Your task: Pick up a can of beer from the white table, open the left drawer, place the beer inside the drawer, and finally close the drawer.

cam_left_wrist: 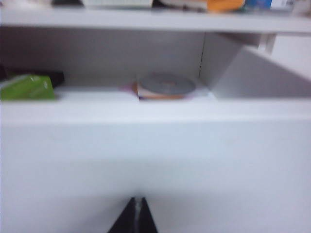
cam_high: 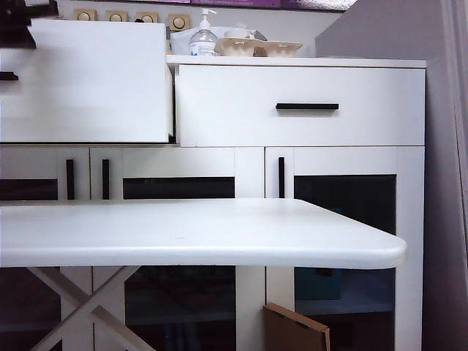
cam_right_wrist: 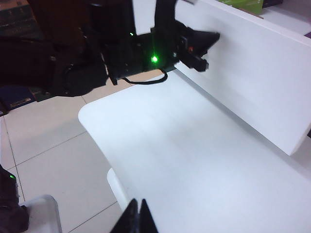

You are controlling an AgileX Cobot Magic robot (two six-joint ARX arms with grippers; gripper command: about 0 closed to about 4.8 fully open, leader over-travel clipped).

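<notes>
— Left gripper (cam_left_wrist: 138,213) pinched together, empty, close against the pulled-out left drawer (cam_left_wrist: 155,160) front. Right gripper (cam_right_wrist: 137,217) likewise closed, empty, hovering over the white table (cam_right_wrist: 204,160).

— And the can of beer (cam_left_wrist: 166,87)?

— Lying inside the drawer, probably; blurred, only a round silver end showing. Light, thin-walled, slick, easily dented; best gripped across the body. Drawer handle hidden from the left wrist view, cut off in the exterior view.
</notes>
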